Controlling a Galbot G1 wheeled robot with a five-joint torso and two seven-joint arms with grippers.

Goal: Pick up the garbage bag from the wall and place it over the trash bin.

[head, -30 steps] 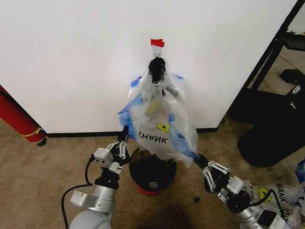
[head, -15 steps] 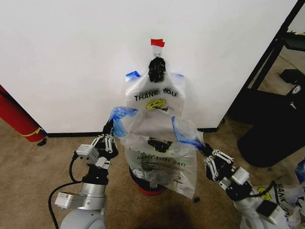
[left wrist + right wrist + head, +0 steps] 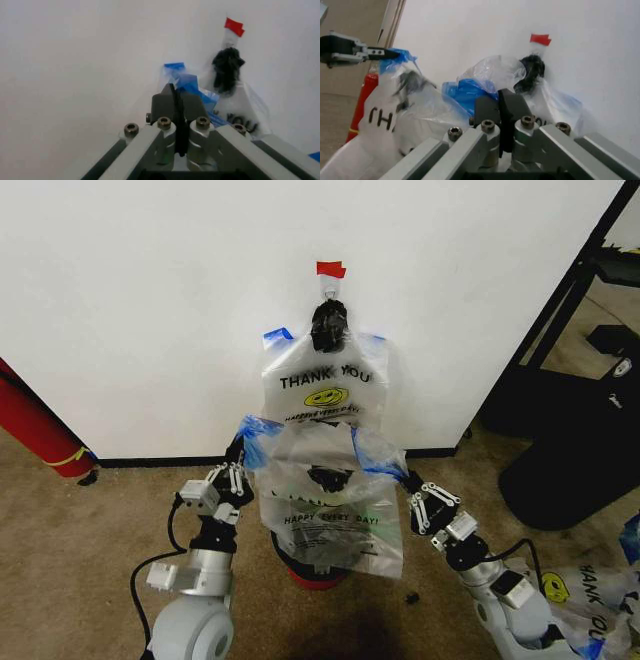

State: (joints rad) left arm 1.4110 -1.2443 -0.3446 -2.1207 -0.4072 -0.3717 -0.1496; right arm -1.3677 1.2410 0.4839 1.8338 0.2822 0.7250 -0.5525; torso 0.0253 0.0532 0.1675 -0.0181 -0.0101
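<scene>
The garbage bag (image 3: pixel 325 500), translucent white with black print, hangs spread between my two grippers, in front of and above the trash bin (image 3: pixel 318 568). Only the bin's black mesh bottom and red base show below the bag. My left gripper (image 3: pixel 238 454) is shut on the bag's left blue handle (image 3: pixel 189 81). My right gripper (image 3: pixel 407 480) is shut on the right blue handle (image 3: pixel 469 90). Both sets of fingers show pressed together in the wrist views, left gripper (image 3: pixel 175 98) and right gripper (image 3: pixel 500 102). Another bag (image 3: pixel 322 388) still hangs from the hook (image 3: pixel 329 323) on the wall (image 3: pixel 150 300).
Red tape (image 3: pixel 330 269) marks the hook. A red cylinder (image 3: pixel 35 425) leans at the left by the baseboard. At the right stand a large black object (image 3: pixel 575 455) and a black frame (image 3: pixel 565 295). More bags (image 3: pixel 590 590) lie on the carpet at lower right.
The bag, bunched at the hook a second ago, has come off and now hangs spread open. Since half a second ago both grippers have drawn slightly inward.
</scene>
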